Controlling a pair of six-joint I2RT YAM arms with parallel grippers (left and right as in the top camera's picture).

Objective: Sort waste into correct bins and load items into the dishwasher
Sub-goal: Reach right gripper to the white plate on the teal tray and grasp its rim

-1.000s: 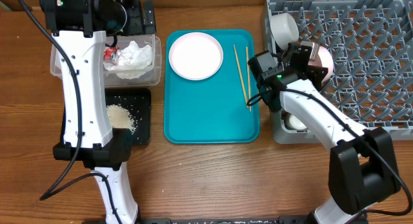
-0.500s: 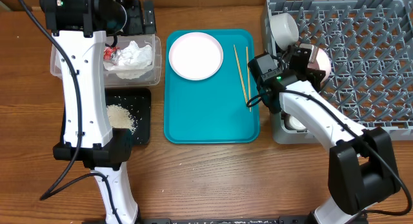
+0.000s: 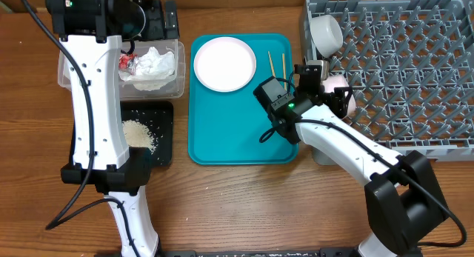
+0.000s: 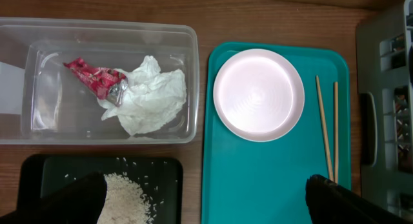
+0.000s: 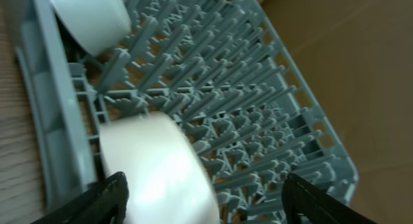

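My right gripper (image 3: 324, 81) hangs open over the left edge of the grey dishwasher rack (image 3: 415, 64). A pale bowl (image 3: 338, 89) lies between its spread fingers, and I see no grip on it. In the right wrist view that bowl (image 5: 155, 166) sits on the rack's pegs (image 5: 258, 88) near the left finger, with a second white bowl (image 5: 90, 17) further back. The round plate (image 3: 224, 63) and chopsticks (image 3: 272, 64) lie on the teal tray (image 3: 237, 138). My left gripper (image 4: 206, 204) is open and empty, high over the bins.
The clear tub (image 4: 39, 88) holds the red-and-silver wrapper (image 4: 93, 75) and the white napkin (image 4: 151, 98). The black tray (image 4: 161, 185) below it holds the rice (image 4: 126, 198). My right arm crosses the teal tray's right edge and covers the lower ends of the chopsticks.
My right gripper has opened and let go of the pale bowl, and it has pulled back left toward the teal tray. The left arm has not moved.
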